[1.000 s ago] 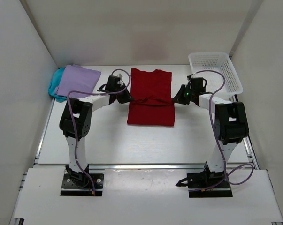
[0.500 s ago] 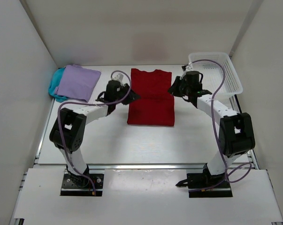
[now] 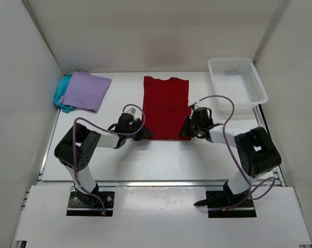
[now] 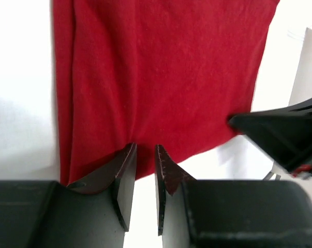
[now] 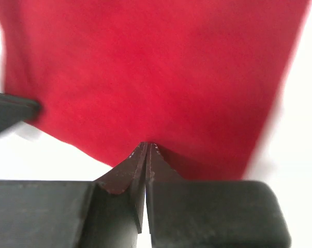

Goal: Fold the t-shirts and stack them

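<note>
Pinching right gripper (image 3: 182, 132) (image 5: 147, 145): fingers pressed flat together, tips meeting at the near hem of the red t-shirt (image 3: 166, 106) (image 5: 156, 77), close to its right corner; whether any cloth is caught between them cannot be told
left gripper (image 3: 144, 135) (image 4: 145, 147): jaws a narrow slit apart, tips touching the near hem of the red t-shirt (image 4: 161, 77) close to its left corner; white table shows through the slit and the red hem is seen in its upper part
red t-shirt: lies flat in the middle of the table (image 3: 145, 160), folded to a long narrow rectangle, collar at the far end, near hem between the two grippers
lavender t-shirt (image 3: 86, 90): folded, far left corner of the table, well apart from the red one
teal t-shirt (image 3: 60, 98): under the lavender t-shirt, showing along its left side
basket (image 3: 237, 61): white mesh, far right corner, well apart from both grippers
</note>
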Robot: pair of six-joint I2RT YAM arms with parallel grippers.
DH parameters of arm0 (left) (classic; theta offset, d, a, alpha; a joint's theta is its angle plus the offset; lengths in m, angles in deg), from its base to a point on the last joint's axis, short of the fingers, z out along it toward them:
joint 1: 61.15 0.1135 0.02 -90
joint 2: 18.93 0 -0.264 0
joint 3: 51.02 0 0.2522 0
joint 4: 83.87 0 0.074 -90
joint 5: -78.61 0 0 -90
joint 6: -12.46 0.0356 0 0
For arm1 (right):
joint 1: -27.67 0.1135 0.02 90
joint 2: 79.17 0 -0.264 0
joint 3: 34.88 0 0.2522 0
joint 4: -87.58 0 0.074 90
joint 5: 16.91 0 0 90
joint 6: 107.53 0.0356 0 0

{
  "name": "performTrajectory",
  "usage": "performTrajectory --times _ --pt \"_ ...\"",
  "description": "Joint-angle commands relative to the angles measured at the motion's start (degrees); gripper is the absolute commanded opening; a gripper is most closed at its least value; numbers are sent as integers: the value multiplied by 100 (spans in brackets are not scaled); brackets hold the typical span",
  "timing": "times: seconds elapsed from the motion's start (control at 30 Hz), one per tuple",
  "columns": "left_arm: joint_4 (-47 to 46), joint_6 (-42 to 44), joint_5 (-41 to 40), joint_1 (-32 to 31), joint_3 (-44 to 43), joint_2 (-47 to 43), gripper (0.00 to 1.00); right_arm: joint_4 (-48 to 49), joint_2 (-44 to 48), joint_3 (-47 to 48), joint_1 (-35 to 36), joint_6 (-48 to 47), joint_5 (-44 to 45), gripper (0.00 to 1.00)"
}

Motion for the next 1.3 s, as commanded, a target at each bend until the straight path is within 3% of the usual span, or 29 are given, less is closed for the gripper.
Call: performTrajectory --times 0.0,0.2,0.27,0.37,0.47,0.6,0.87,1.0,1.17,1.27 --pt "-207 -64 -119 -16 444 -507 32 834 561 -618 -103 506 143 0" --pt "-243 -55 -267 186 920 -1701 40 1193 773 -1315 -332 586 -365 0" --pt "-51 32 -486 230 999 -1965 43 1300 1105 -1473 -394 568 -516 6" --pt "510 383 -681 256 939 -2125 47 1265 1720 -1683 -464 559 -482 30" --pt "750 577 -857 169 999 -2012 51 1231 2353 -2061 -587 542 -245 46" --pt "679 569 -918 195 1061 -1722 54 748 2470 -2168 -859 305 125 51" --pt "750 674 -928 -77 806 -1027 56 808 1838 -2072 -816 260 -76 45" --pt "688 639 -936 -86 824 -948 46 843 1530 -1957 -772 269 -244 40" --pt "732 639 -884 -60 797 -956 29 1028 1345 -1958 -850 374 -507 21" --pt "776 640 -822 -34 806 -1061 15 1089 1405 -2001 -816 427 -656 2"
